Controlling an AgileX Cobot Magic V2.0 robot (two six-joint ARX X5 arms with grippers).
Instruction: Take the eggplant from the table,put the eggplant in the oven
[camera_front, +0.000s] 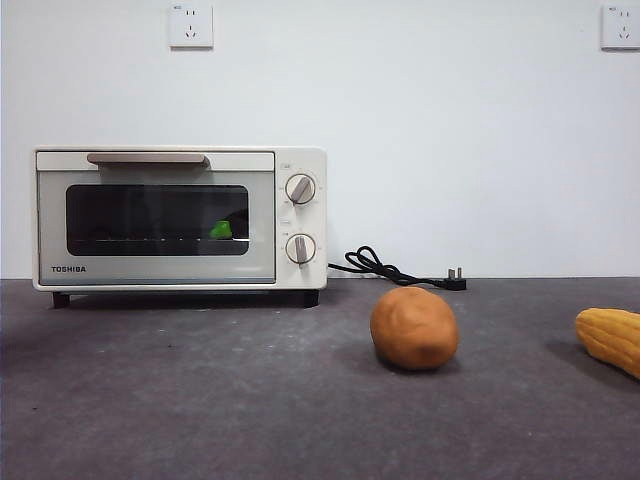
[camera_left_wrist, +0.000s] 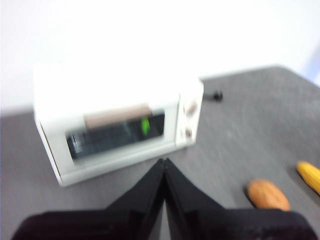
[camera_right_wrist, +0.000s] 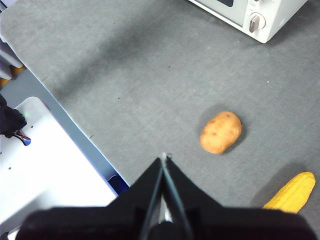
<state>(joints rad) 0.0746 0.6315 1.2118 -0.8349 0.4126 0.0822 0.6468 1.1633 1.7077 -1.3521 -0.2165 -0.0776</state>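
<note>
Eggplant (camera_front: 221, 230) resting inside the closed oven (camera_front: 180, 218), green cap showing through the glass, task to all appearances complete, with left gripper (camera_left_wrist: 164, 162) and right gripper (camera_right_wrist: 163, 159) both pressed shut, empty, held above the table (camera_front: 200, 400) near potato (camera_front: 414, 328) and corn (camera_front: 610, 338).

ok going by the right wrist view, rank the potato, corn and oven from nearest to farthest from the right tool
1. The potato, on the table just ahead of the shut right tool.
2. The corn, off to the side at the picture's edge, a little farther than the potato.
3. The oven, plainly farthest, across the table, only its knob corner showing.
</note>
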